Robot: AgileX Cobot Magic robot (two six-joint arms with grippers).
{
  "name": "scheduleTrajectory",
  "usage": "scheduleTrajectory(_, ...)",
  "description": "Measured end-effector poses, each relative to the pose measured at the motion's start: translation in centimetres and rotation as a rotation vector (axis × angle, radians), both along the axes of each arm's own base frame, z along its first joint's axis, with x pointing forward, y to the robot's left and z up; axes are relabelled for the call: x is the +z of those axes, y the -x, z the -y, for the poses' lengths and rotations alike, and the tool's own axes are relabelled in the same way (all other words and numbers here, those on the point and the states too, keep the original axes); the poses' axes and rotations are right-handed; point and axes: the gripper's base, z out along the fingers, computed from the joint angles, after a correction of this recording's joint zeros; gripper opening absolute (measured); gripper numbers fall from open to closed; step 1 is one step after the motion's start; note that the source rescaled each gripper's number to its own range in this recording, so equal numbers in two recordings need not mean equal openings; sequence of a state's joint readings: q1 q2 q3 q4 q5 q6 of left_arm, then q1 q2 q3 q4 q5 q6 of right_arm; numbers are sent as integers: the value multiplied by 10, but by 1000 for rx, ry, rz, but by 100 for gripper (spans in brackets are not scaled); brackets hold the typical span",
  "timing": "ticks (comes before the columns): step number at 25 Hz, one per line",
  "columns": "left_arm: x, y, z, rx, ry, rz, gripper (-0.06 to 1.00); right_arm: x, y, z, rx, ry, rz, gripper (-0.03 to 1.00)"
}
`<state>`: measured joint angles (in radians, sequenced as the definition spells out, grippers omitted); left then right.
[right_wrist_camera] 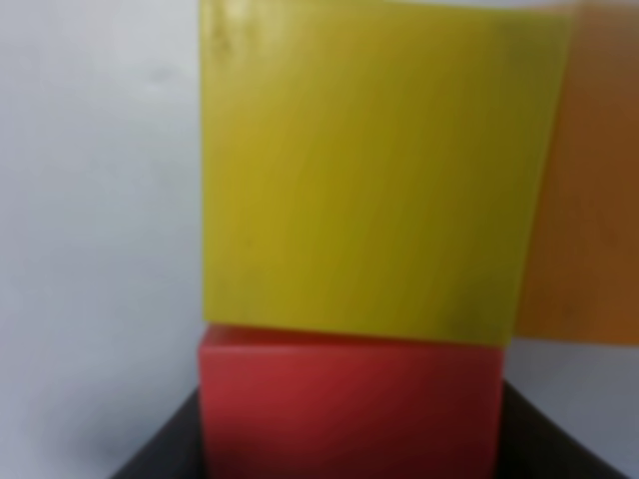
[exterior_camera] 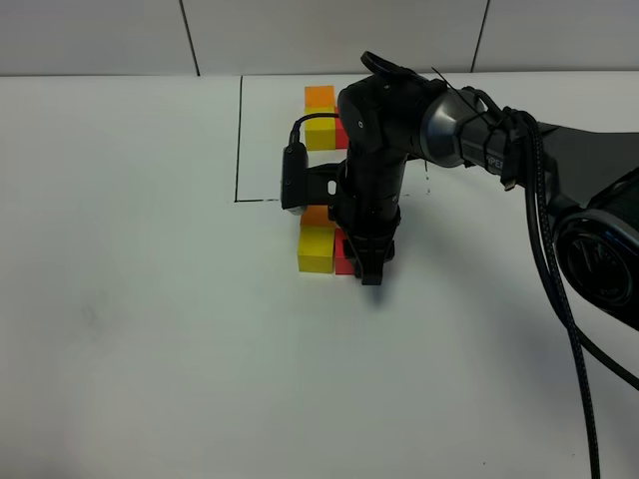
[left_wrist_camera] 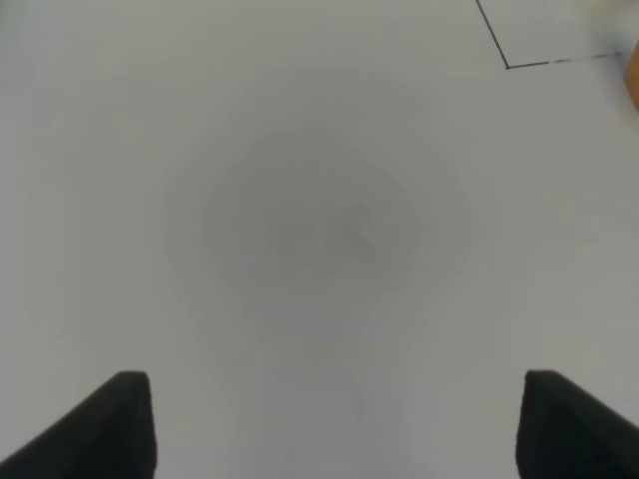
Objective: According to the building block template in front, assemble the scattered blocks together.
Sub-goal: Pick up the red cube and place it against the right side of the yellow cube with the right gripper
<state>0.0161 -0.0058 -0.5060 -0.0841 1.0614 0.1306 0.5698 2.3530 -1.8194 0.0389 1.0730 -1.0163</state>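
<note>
The building block template [exterior_camera: 321, 132] lies at the back: joined orange, yellow and red cubes inside a thin black outline [exterior_camera: 241, 140]. In front of it the scattered blocks sit together: orange [exterior_camera: 318, 214], yellow [exterior_camera: 316, 249] and red [exterior_camera: 343, 259], the red one mostly hidden by my arm. My right gripper [exterior_camera: 370, 271] is shut on the red cube and points down. The right wrist view shows the red cube [right_wrist_camera: 349, 409] pressed to the yellow cube [right_wrist_camera: 374, 170], orange [right_wrist_camera: 589, 200] beyond. My left gripper [left_wrist_camera: 339, 424] is open over bare table.
The right arm [exterior_camera: 479, 135] reaches in from the right over the template area, trailing cables [exterior_camera: 559, 299]. White table [exterior_camera: 150, 329] spreads around the cubes. A corner of the black outline [left_wrist_camera: 509, 66] shows in the left wrist view.
</note>
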Motion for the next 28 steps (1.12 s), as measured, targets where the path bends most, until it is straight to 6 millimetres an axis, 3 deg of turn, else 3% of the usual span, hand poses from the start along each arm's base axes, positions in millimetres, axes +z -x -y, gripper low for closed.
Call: scheduleTrajectory(28,0,0,0,0,0,0,71,0,0,-1,-106,-8,-9,1)
